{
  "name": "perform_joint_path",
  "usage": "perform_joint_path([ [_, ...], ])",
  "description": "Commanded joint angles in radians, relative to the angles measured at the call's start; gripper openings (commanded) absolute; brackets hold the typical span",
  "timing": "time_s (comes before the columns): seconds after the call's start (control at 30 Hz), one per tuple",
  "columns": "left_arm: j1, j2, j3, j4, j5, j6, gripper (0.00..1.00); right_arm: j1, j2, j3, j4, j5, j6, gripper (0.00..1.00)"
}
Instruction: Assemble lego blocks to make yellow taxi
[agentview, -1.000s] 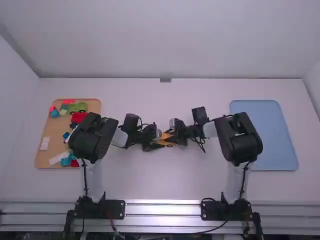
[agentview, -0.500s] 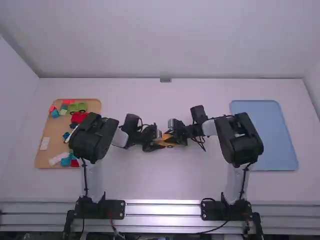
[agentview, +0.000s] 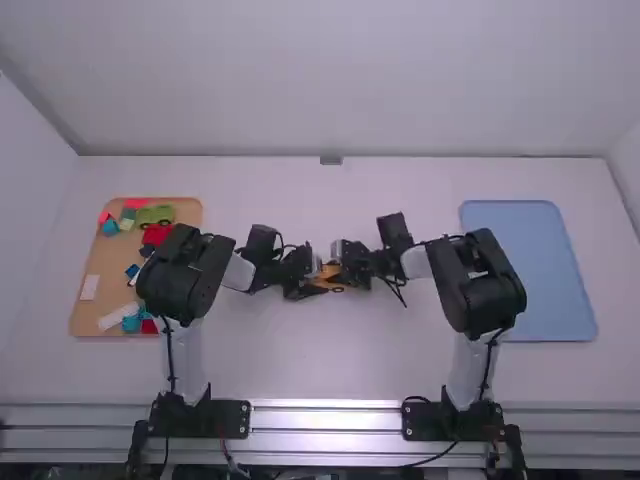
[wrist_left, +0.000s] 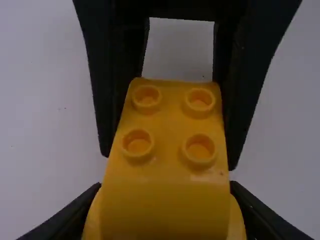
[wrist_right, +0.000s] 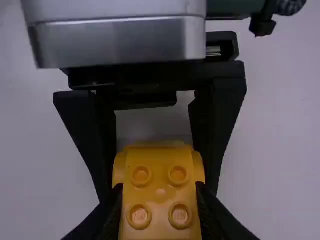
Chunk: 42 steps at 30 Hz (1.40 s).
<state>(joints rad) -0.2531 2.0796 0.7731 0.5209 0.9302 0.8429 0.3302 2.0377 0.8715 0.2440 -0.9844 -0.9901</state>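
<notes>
Joining looks like the step in hand: mid-surface (agentview: 325, 350), the left pincer (wrist_left: 165, 189) pinches the yellow taxi (agentview: 327, 274) from nine o'clock, the right pincer (wrist_right: 160, 187) from three. Next, likely: press squarely, then release one side.

On the white surface (agentview: 320, 370), seen from high up, the left arm (agentview: 185, 275) has its base at seven o'clock, the right arm (agentview: 480, 280) at five. Their claws, the left claw (agentview: 316, 288) and right claw (agentview: 340, 271), face each other near the dial's centre, a yellow build (agentview: 326, 272) with a dark wheel (agentview: 337, 290) between them. A brown tray (agentview: 98, 255) lies at nine o'clock, a green vehicle (agentview: 155, 214) at its one o'clock; a blue tray (agentview: 528, 270) sits at three.
</notes>
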Motion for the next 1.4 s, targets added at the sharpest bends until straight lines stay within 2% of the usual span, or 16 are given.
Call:
perform_joint_path([
  [0.0,-0.014,0.019,0.03,0.006,0.023,-0.026,0.38,0.041,0.068,-0.093,0.027,0.134,0.047,0.07],
  [0.17,-0.015,0.019,0.03,0.004,0.03,-0.023,0.37,0.018,0.068,-0.144,0.127,0.059,0.05,0.08],
  [0.23,-0.015,0.019,0.03,0.002,0.029,-0.023,0.37,0.006,0.068,-0.145,0.134,0.036,0.052,0.13],
  [0.27,-0.015,0.019,0.03,-0.001,0.03,-0.023,0.37,-0.004,0.068,-0.145,0.138,0.014,0.051,0.23],
  [0.33,-0.015,0.019,0.03,-0.002,0.03,-0.023,0.37,-0.012,0.068,-0.142,0.148,-0.009,0.051,0.32],
  [0.7,-0.015,0.019,0.03,-0.016,0.029,-0.023,0.33,-0.053,0.066,-0.031,0.143,-0.218,0.051,0.46],
  [0.83,-0.015,0.019,0.03,-0.016,0.019,-0.023,0.34,-0.086,0.016,0.019,0.145,-0.375,0.048,0.58],
  [0.87,-0.015,0.019,0.03,-0.016,0.019,-0.024,0.35,-0.095,0.003,0.026,0.145,-0.39,0.052,0.65],
  [0.9,-0.014,0.019,0.03,-0.017,0.021,-0.023,0.41,-0.108,-0.021,0.033,0.144,-0.388,0.07,0.9],
  [0.93,-0.014,0.019,0.03,-0.017,0.022,-0.023,0.44,-0.117,-0.04,0.033,0.145,-0.37,0.099,1.0],
  [0.97,-0.016,0.019,0.03,-0.018,0.021,-0.024,0.49,-0.123,-0.051,0.032,0.142,-0.354,0.121,0.99],
  [1.07,-0.015,0.019,0.03,-0.019,-0.011,-0.04,0.83,-0.162,-0.132,0.013,0.063,-0.211,0.196,0.99],
  [1.17,-0.014,0.016,0.03,-0.016,-0.064,-0.084,0.98,-0.196,-0.196,-0.024,-0.08,-0.108,0.057,0.99],
  [1.23,-0.014,-0.003,0.032,-0.024,-0.079,-0.095,0.99,-0.208,-0.215,-0.067,-0.125,-0.027,-0.011,0.99],
  [1.37,-0.006,-0.113,0.032,-0.134,-0.145,-0.093,0.99,-0.212,-0.177,-0.143,-0.055,0.013,0.035,0.99],
])
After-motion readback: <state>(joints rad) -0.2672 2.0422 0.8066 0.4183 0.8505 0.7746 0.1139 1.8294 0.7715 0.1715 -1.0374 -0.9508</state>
